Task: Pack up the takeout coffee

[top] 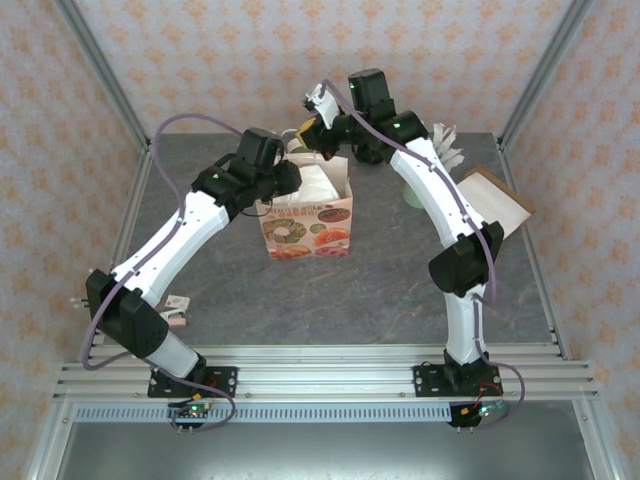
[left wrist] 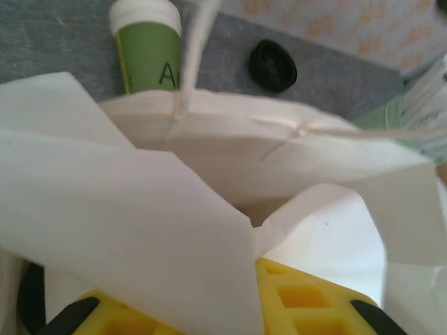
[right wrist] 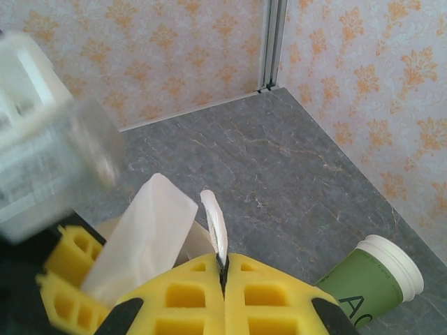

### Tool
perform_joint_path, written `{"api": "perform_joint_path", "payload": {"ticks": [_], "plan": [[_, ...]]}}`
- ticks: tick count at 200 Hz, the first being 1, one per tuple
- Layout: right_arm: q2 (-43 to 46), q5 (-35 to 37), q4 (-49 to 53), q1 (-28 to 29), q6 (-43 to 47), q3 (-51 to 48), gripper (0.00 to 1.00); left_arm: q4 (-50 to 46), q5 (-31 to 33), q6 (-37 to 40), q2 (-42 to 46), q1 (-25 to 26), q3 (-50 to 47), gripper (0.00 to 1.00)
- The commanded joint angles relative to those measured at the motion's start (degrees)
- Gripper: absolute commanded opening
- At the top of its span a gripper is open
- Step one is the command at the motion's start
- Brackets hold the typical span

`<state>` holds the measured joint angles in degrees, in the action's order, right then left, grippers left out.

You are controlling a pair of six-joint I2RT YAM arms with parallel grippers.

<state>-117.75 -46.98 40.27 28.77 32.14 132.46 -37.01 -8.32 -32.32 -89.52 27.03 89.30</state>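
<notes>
A paper bag (top: 310, 228) printed with doughnuts stands open at mid-table. One takeout coffee cup (left wrist: 148, 49), green with a white lid on it, stands on the table behind the bag, and a round black lid (left wrist: 272, 65) lies beside it. The same cup (right wrist: 374, 276) appears at the lower right of the right wrist view. My right gripper (right wrist: 223, 262) is shut on the bag's white handle strip (right wrist: 215, 220) at the back rim. My left gripper (left wrist: 223, 296) sits at the bag's left rim (top: 290, 180), fingers apart, with a white paper flap (left wrist: 140, 230) lying over the gap.
A mint-green cup (left wrist: 412, 112) of white-wrapped sticks (top: 448, 148) stands at the back right. A brown cardboard piece (top: 495, 200) lies by the right edge. Small packets (top: 178, 308) lie at the near left. The enclosure's walls and metal frame border the table.
</notes>
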Motion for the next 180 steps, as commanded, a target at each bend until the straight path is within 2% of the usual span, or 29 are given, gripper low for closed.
{"api": "perform_joint_path", "payload": {"ticks": [1,27,56,68,89,106,124,128,131,132,135,151,180], "plan": [[-0.23,-0.61,0.08,-0.21,-1.51,2.19,0.00,-3.72,-0.46,4.00,-0.86,1.20,0.18,0.32],[-0.05,0.78,0.12,-0.21,-1.55,2.05,0.00,-4.55,1.78,5.28,1.26,1.14,0.37,0.56],[0.12,1.12,-0.03,-0.21,-1.71,2.10,0.06,-2.04,0.00,7.69,6.81,0.54,2.90,0.74],[0.31,1.81,-0.35,-0.20,-2.61,2.25,0.17,-2.13,1.26,8.03,8.92,-0.39,3.57,0.80],[2.13,2.94,1.19,-0.28,-2.65,1.30,0.45,-5.04,5.21,8.66,12.30,-3.50,4.73,0.91],[5.90,3.01,3.49,-1.18,0.46,-2.09,0.57,-6.26,10.58,8.67,15.87,-6.91,3.71,0.99],[11.71,5.72,1.40,-3.25,0.22,-8.56,0.67,-6.81,18.17,8.17,19.26,-11.58,1.14,1.00],[13.31,6.03,0.49,-3.83,-0.15,-10.24,0.76,-6.84,19.81,8.06,19.76,-12.70,0.57,1.00],[14.51,6.24,-0.46,-4.22,-0.57,-11.64,0.87,-6.84,20.64,8.17,20.11,-13.56,0.17,1.00],[14.94,6.44,-0.81,-4.37,-0.75,-12.11,0.94,-6.84,20.98,8.20,20.23,-13.83,0.00,1.00],[15.95,6.91,-2.02,-4.83,-1.40,-13.69,1.00,-6.61,21.72,8.68,20.51,-14.50,-0.53,1.00],[23.89,11.07,-11.81,-7.18,-6.34,-24.54,0.99,-3.48,25.20,13.07,21.47,-17.05,-4.31,1.00],[37.81,32.48,-34.20,-10.95,-19.62,-48.73,0.99,6.98,34.47,22.20,21.46,-19.54,-15.82,1.00]]}}
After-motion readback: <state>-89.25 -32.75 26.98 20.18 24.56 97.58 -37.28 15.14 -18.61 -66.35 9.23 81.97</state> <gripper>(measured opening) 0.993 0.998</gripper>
